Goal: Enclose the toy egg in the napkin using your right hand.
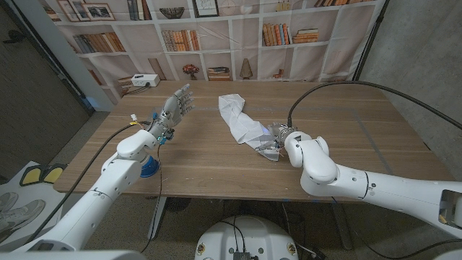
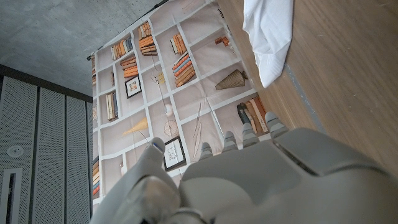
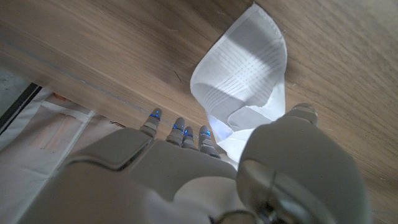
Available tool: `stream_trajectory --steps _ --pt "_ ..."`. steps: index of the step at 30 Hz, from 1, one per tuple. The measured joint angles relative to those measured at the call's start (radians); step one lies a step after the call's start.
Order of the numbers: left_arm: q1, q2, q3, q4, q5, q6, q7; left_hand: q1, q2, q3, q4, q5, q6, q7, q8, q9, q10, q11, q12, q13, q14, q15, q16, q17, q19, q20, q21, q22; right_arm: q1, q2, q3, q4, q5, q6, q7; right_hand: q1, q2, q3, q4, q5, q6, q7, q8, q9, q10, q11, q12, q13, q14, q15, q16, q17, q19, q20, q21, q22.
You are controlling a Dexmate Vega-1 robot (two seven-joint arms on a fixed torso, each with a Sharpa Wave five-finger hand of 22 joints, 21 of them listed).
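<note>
White cloth, the napkin [image 1: 238, 121], lies on the wooden counter [image 1: 346, 137] as a long crumpled strip. Its near end reaches the right hand [image 1: 273, 144], and its far end lies well beyond that hand, toward the back of the counter. The right hand is low on the counter at this near end, and its fingers [image 1: 266, 149] touch the cloth or go into it. In the right wrist view the napkin [image 3: 245, 81] begins just in front of the fingertips [image 3: 180, 132] and spreads away from them, with a folded lobe close to the thumb [image 3: 298, 118]. I cannot tell if the hand is grasping the napkin or only pressing on it, because the back of the hand covers the place of contact.

I cannot make out the egg; if it is under the cloth or under the hand, the views do not let me say so.

The left hand [image 1: 175, 108] is raised above the counter, well apart from the napkin and to the left of it. Its fingers are spread and point level, toward the back of the counter, and it holds nothing. In the left wrist view the far end of the napkin [image 2: 268, 34] is beyond this hand's fingertips [image 2: 249, 138].

Behind the counter hangs a backdrop [image 1: 231, 43] printed with bookshelves.
</note>
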Motion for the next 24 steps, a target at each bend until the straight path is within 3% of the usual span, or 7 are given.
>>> stream_trajectory --steps 7,12,14,19,21,24 --pt "0.000 0.002 0.000 0.002 -0.001 0.000 0.000 0.000 0.000 0.000 0.000 0.000 0.000 0.000 0.000 0.000 0.000 0.000 0.000 0.000 0.000 0.000 0.000 0.000 0.000 0.000 0.000 0.000 -0.031 0.036 0.024 0.051 -0.102 0.073 0.078 0.058 0.006 0.004 -0.028 0.013 0.055 -0.010 0.017 0.000 0.040 -0.019 0.028 0.005 0.034 -0.023 0.017 -0.004 0.022 -0.022 0.007 -0.003" --pt "0.000 0.004 -0.002 0.002 -0.001 0.000 0.001 0.000 0.000 0.000 0.000 0.000 0.000 0.000 0.000 0.000 0.000 0.000 0.000 0.000 0.000 0.000 0.000 0.000 0.000 0.000 0.000 0.000 -0.059 0.064 0.056 0.090 -0.163 0.128 0.122 0.146 0.032 0.004 -0.062 0.038 0.171 -0.025 0.047 0.000 0.149 -0.042 0.086 0.011 0.148 -0.062 0.057 -0.009 0.113 -0.057 0.036 -0.004" --pt "0.000 0.005 -0.004 0.001 -0.001 0.000 0.002 0.000 0.000 0.000 0.000 0.000 0.000 0.000 0.000 0.000 0.000 0.000 0.000 0.000 0.000 0.000 0.000 0.000 0.000 0.000 0.000 0.000 -0.072 0.075 0.071 0.106 -0.196 0.150 0.135 0.178 0.050 0.003 -0.075 0.042 0.261 -0.051 0.067 -0.003 0.238 -0.055 0.128 0.014 0.234 -0.073 0.088 -0.009 0.173 -0.078 0.055 -0.008" --pt "0.000 0.006 -0.005 0.001 -0.002 0.000 0.003 0.000 0.000 0.000 0.000 0.000 0.000 0.000 0.000 0.000 0.000 0.000 0.000 0.000 0.000 0.000 0.000 0.000 0.000 0.000 0.000 0.000 -0.120 0.108 0.121 0.146 -0.260 0.196 0.137 0.307 0.127 0.010 -0.114 0.055 0.544 -0.133 0.121 -0.017 0.550 -0.146 0.243 -0.004 0.548 -0.082 0.204 -0.001 0.361 -0.144 0.118 -0.011" --pt "-0.002 0.007 -0.005 0.001 -0.003 0.000 0.002 0.000 0.000 0.000 0.000 0.000 0.000 0.000 0.000 0.000 0.000 0.000 0.000 0.000 0.000 0.000 0.000 0.000 0.000 0.000 0.000 0.000 -0.145 0.121 0.147 0.163 -0.288 0.218 0.124 0.371 0.175 0.028 -0.133 0.064 0.633 -0.159 0.143 -0.018 0.631 -0.167 0.264 -0.017 0.649 -0.086 0.241 0.006 0.417 -0.161 0.139 -0.012" --pt "-0.004 0.007 -0.005 0.003 -0.003 0.000 0.001 0.000 0.000 0.000 0.000 0.000 0.000 0.000 0.000 0.000 0.000 0.000 0.000 0.000 0.000 0.000 0.000 0.000 0.000 0.000 0.000 0.000 -0.176 0.135 0.180 0.180 -0.311 0.243 0.101 0.460 0.222 0.071 -0.164 0.064 0.741 -0.164 0.173 -0.017 0.733 -0.175 0.284 -0.034 0.782 -0.097 0.316 0.043 0.518 -0.170 0.183 -0.008"
